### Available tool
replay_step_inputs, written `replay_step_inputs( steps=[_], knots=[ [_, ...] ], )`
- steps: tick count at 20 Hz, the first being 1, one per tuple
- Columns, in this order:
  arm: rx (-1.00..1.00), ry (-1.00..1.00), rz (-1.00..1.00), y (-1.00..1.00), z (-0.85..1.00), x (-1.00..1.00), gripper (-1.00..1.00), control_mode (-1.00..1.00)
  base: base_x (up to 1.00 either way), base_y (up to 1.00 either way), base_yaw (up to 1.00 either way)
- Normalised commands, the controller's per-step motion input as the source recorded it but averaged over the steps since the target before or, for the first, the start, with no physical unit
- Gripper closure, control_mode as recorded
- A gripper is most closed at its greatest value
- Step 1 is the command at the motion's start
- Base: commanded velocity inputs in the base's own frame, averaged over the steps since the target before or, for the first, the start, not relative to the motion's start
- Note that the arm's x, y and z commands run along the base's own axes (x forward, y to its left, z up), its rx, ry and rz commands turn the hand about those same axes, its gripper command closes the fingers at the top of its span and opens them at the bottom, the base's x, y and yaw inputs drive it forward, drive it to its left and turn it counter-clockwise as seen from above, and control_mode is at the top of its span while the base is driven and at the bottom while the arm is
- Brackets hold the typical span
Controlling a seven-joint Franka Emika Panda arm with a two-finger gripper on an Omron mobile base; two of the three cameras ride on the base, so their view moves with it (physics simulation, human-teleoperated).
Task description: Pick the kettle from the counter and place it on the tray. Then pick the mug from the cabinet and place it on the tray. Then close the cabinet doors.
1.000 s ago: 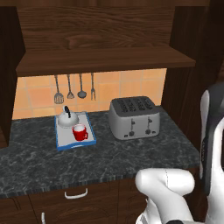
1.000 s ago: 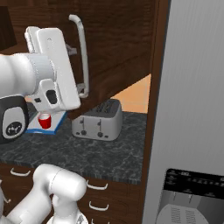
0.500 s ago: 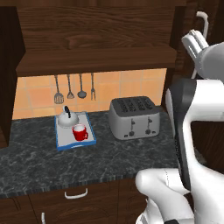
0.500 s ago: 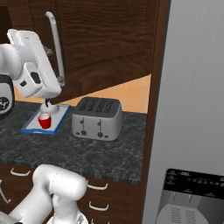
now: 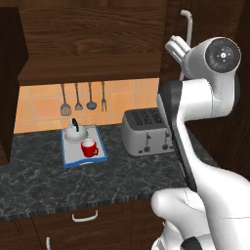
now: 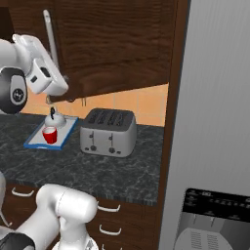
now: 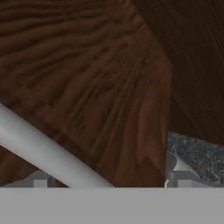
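The silvery kettle [image 5: 75,133] [image 6: 53,119] and the red mug [image 5: 89,147] [image 6: 50,135] both stand on the blue-rimmed tray [image 5: 73,157] [image 6: 34,143] on the dark counter [image 5: 112,180]. The cabinet [image 5: 93,53] has its wide shelf showing. Its left door [image 5: 10,83] stands open at the left edge. The right door [image 5: 207,24] [image 6: 112,44] is swung partway across. My gripper [image 5: 177,49] [image 7: 109,180] is raised against that door and is open. The door's silver bar handle [image 5: 187,29] [image 6: 50,36] [image 7: 43,151] runs slantwise between the fingers.
A boxy silver toaster [image 5: 146,131] [image 6: 107,132] stands right of the tray. Utensils [image 5: 78,97] hang on the orange tiled wall. Wood drawers with white handles [image 5: 84,215] lie below the counter. A tall grey fridge [image 6: 215,122] fills the right side.
My arm has swung up beside the right door, and the door with its handle has swung toward the cabinet. Tray, kettle and mug have not moved.
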Motion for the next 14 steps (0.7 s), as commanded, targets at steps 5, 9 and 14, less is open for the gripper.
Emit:
replay_step_inputs(
  steps=[5, 9, 14],
  knots=[
    [-0.10, 0.30, 0.05, 0.40, -0.39, 1.00, -1.00, -1.00, 0.00, 0.00, 0.00],
    [-0.15, 0.29, 0.05, 0.44, -0.50, 1.00, -1.00, -1.00, 0.00, 0.00, 0.00],
    [-0.20, 0.30, 0.04, 0.45, -0.58, 1.00, -1.00, -1.00, 0.00, 0.00, 0.00]
  ],
)
